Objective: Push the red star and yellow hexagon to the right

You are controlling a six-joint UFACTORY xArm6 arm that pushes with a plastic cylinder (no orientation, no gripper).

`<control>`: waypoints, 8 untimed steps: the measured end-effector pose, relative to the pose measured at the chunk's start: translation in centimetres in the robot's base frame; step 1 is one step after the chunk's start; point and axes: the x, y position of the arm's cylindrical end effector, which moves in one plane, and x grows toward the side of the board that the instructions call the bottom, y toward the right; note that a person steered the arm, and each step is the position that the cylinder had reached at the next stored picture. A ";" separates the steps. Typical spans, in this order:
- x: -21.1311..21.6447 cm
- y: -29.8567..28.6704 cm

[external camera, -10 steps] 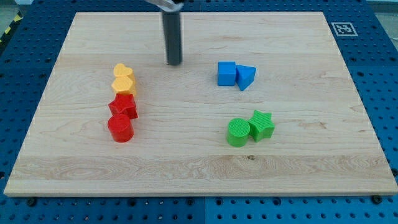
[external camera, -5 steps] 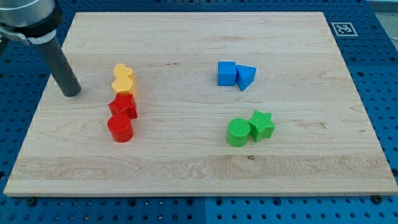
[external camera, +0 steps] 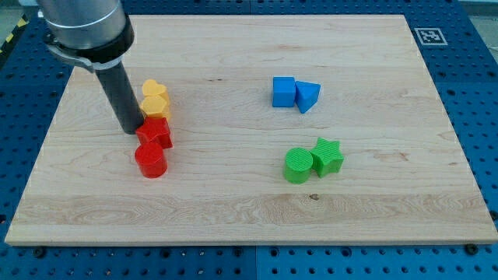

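Note:
The red star [external camera: 156, 132] lies on the board's left side, with a red cylinder [external camera: 150, 160] touching it below. Two yellow blocks stand in a column just above the star: a heart-like one [external camera: 153, 89] and the yellow hexagon [external camera: 156, 105], whose shapes are hard to tell apart. My tip [external camera: 131, 129] rests on the board at the left edge of the red star, just below-left of the yellow hexagon, touching or nearly touching both. The rod rises to the view's upper left.
A blue cube [external camera: 283, 91] and blue triangle [external camera: 307, 96] sit together right of centre. A green cylinder [external camera: 297, 166] and green star [external camera: 327, 155] sit below them. The wooden board [external camera: 249, 210] rests on a blue pegboard; a marker tag [external camera: 430, 35] is top right.
My tip swept from the board's upper middle to the far left, then came right and down to the left side of the red star. The blocks have not visibly moved.

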 end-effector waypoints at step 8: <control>0.0 9.9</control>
